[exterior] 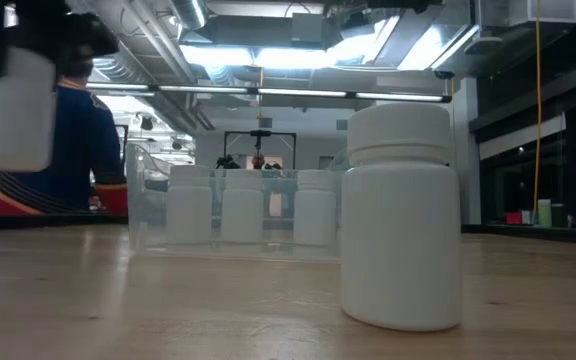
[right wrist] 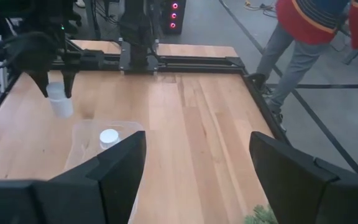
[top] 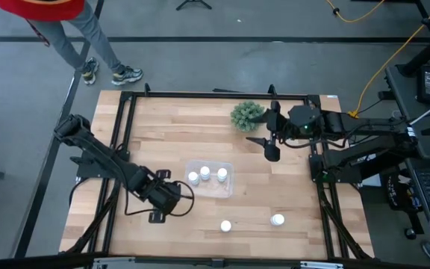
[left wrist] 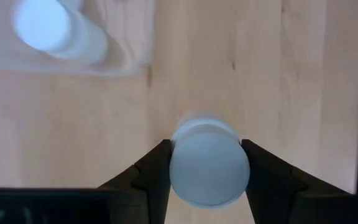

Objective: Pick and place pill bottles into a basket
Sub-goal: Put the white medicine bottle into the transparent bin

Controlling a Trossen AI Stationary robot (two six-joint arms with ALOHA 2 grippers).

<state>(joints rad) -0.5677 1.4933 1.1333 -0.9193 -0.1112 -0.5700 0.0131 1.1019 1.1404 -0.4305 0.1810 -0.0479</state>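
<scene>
left end effector is clamped on a bottle, fingers on both sides of the cap, lifted off the table just left of the basket, near-left corner. right end effector hangs w/ jaws apart, empty, over the far-right of the table by the plant.

progress, as i read it: 3 bottles stand upright in a row inside the basket, 1 in hand, 2 loose bottles on the near side w/ the other to its right. so abt half done; the held one needs dropping in, then 2 more picks. a 7th isn't visible.

materials: bottles are smooth white plastic cylinders w/ flat round caps, slightly ribbed neck in the low view. basket is clear thin plastic, shallow, rounded corners. table is pale wood planks in a black metal frame. plant green, spiky.
</scene>
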